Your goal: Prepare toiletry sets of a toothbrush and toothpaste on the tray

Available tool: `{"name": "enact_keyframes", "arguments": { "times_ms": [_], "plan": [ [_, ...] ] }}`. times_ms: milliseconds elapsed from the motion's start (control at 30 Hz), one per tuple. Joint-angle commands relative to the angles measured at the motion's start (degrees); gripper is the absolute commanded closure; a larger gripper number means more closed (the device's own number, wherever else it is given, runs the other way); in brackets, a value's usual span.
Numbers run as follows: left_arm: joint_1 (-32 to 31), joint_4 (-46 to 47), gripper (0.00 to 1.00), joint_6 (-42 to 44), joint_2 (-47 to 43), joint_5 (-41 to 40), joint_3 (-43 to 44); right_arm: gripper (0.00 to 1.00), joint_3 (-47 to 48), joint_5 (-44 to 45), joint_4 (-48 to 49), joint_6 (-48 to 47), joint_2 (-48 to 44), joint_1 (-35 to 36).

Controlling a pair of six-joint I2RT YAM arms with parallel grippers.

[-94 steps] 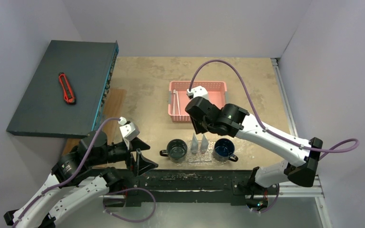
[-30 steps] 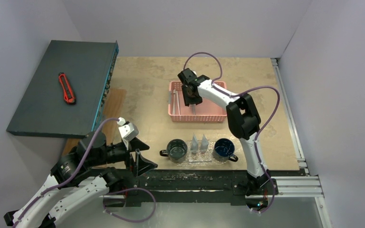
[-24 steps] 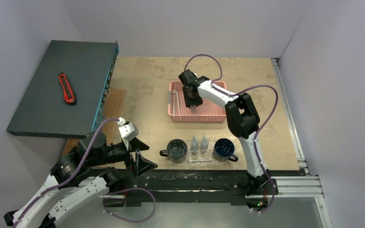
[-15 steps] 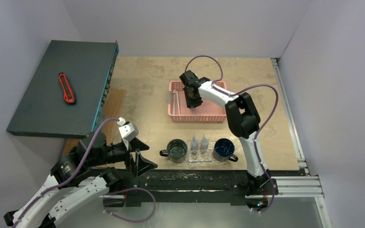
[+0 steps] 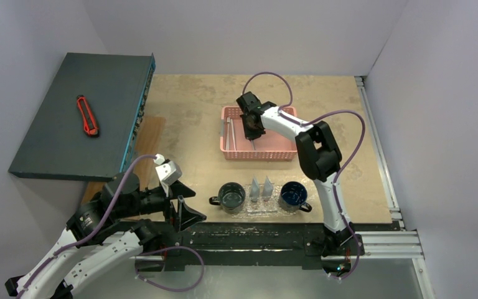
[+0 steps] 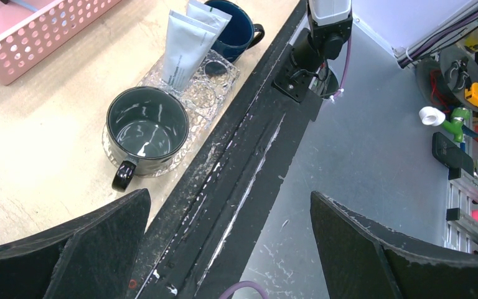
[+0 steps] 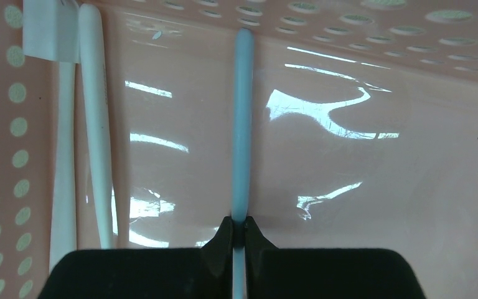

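white and black, the left arm sat folded low at the near-left corner of the table. the left gripper pointed across the dark front rail, its fingers spread wide with nothing between them. just beyond it lay the clear, bumpy tray. it carried a dark green mug, two silvery tubes standing side by side, and a blue mug. the print on the tubes was too small to read. farther back, the right arm stretched up from its base and bent over the pink basket. there the right gripper pointed down, its fingers pinching the handle of a pale-blue toothbrush on the basket floor, well apart from two white handles.
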Motion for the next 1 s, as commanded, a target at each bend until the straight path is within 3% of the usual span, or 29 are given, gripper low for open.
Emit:
{"name": "enact_keyframes", "arguments": {
  "times_ms": [0,967],
  "plan": [
    [0.17,1.05,0.00,0.21,0.79,-0.09,-0.21,1.00,-2.50,-1.92,-0.60,-0.93,1.64,-0.29],
    [0.18,0.78,0.00,0.27,1.89,-1.05,0.00,1.00,-4.55,0.08,2.48,-3.37,-17.18,0.57]
  ]
}}
